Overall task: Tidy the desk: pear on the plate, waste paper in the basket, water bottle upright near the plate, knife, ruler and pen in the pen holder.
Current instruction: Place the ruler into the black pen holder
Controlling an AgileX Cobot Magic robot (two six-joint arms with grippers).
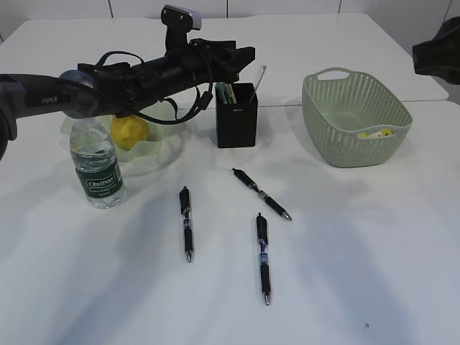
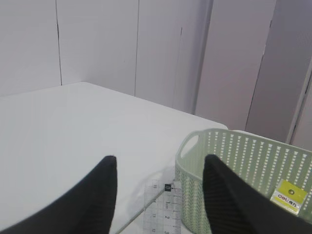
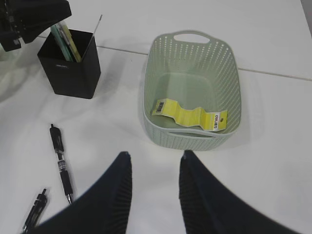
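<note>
My left gripper [image 1: 243,63] [image 2: 161,158] hovers open over the black pen holder [image 1: 236,116] [image 3: 69,63]. The clear ruler [image 2: 163,207] [image 1: 259,77] stands in the holder between the spread fingers, touching neither. A pale green flat piece [image 3: 66,38] also stands there; I cannot tell whether it is the knife. The pear [image 1: 130,131] sits on the plate [image 1: 159,147]. The water bottle [image 1: 97,164] stands upright beside the plate. The waste paper [image 3: 189,114] lies in the basket [image 3: 192,139] [image 1: 356,118]. Three pens [image 1: 186,223] [image 1: 261,194] [image 1: 263,257] lie on the table. My right gripper [image 3: 156,153] is open and holds nothing, above the table in front of the basket.
The left arm [image 1: 108,79] stretches across the back left, over the plate. A dark part of the right arm [image 1: 438,47] shows at the top right edge. A table seam [image 3: 273,74] runs behind the basket.
</note>
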